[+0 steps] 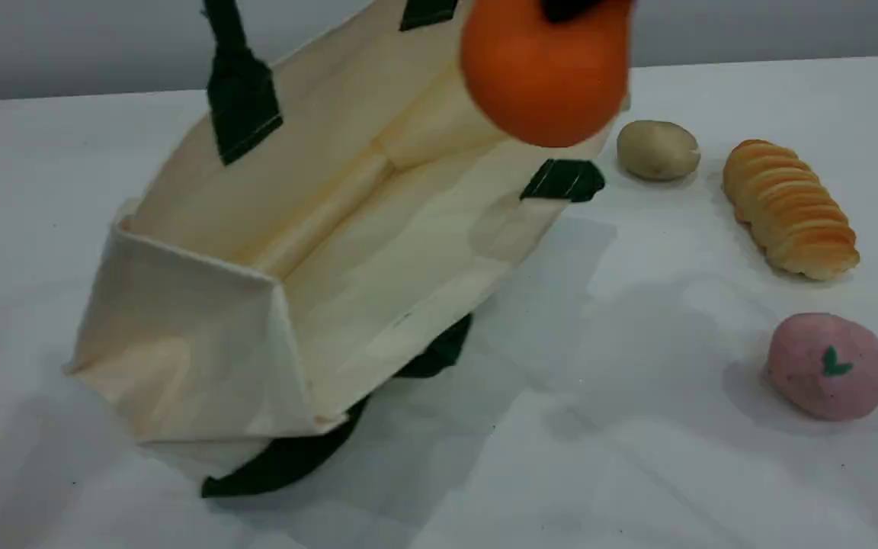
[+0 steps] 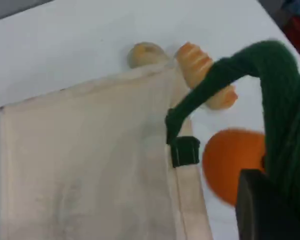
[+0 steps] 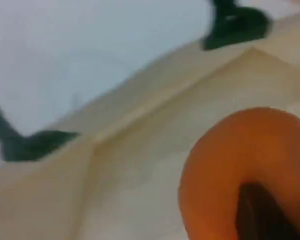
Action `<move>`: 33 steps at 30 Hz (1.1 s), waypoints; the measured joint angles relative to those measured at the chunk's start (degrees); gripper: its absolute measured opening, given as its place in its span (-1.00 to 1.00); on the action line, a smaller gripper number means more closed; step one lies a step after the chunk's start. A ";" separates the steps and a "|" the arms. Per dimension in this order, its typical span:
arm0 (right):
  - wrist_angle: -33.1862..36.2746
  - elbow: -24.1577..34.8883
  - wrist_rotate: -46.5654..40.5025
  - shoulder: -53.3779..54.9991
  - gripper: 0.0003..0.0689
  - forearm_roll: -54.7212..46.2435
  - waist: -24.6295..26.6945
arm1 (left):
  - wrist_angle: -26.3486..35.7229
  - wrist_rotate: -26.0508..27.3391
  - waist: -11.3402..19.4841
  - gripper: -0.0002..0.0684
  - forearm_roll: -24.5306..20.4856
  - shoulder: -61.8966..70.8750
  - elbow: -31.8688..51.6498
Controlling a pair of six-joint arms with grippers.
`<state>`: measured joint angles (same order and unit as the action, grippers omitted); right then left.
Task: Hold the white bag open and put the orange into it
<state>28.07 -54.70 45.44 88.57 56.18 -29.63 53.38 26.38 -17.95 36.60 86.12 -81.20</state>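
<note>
The white bag (image 1: pixel 332 252) lies tilted on the table with its mouth lifted open toward the upper right. Its upper dark green handle (image 2: pixel 280 100) runs up into my left gripper (image 2: pixel 272 200), which is shut on it; in the scene view that gripper is beyond the top edge. The orange (image 1: pixel 546 76) hangs just above the bag's open mouth, with my right gripper (image 1: pixel 572 8) shut on it from above. In the right wrist view the orange (image 3: pixel 230 165) sits over the bag's cream inside (image 3: pixel 140 165), with a dark fingertip (image 3: pixel 260 210) against it.
To the right of the bag lie a beige lump (image 1: pixel 658 149), a ridged golden bread loaf (image 1: pixel 789 207) and a pink speckled ball (image 1: pixel 828 366). The bag's other green handle (image 1: pixel 294 457) lies flat under its near side.
</note>
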 joint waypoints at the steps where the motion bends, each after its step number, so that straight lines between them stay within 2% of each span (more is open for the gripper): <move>1: -0.97 0.00 0.00 0.00 -0.84 0.59 -0.95 | 0.00 0.49 0.00 -0.80 0.86 0.00 0.00; 6: -5.52 0.00 0.00 0.84 -0.84 1.91 -4.53 | 0.29 0.64 0.00 -0.80 1.68 0.00 -0.02; 10: -6.39 0.00 0.00 3.47 -0.84 3.79 -4.72 | 0.82 2.16 0.00 -0.80 4.42 0.00 -0.02; 15: -6.45 0.00 1.09 8.22 -0.84 5.07 -4.72 | 1.77 2.76 0.00 -0.80 5.31 0.00 -0.02; 18: -6.82 0.00 4.27 11.52 -0.84 8.93 -5.35 | 1.76 3.34 -0.33 -0.80 6.11 -0.05 -0.02; 22: -7.45 0.00 10.76 14.42 -0.84 15.56 -7.46 | 1.73 3.36 -1.80 -0.80 5.35 -0.05 -0.06; 27: -7.42 0.00 19.93 16.12 -0.85 25.82 -8.23 | 1.73 3.55 -2.16 -0.80 3.57 -0.05 -0.06; 33: -6.74 0.00 25.98 16.12 -0.85 30.96 -8.23 | 1.66 3.49 -2.16 -0.80 3.73 -0.05 -0.06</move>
<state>21.33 -54.70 71.42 104.69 87.14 -37.86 55.04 29.87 -20.11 40.33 86.07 -81.27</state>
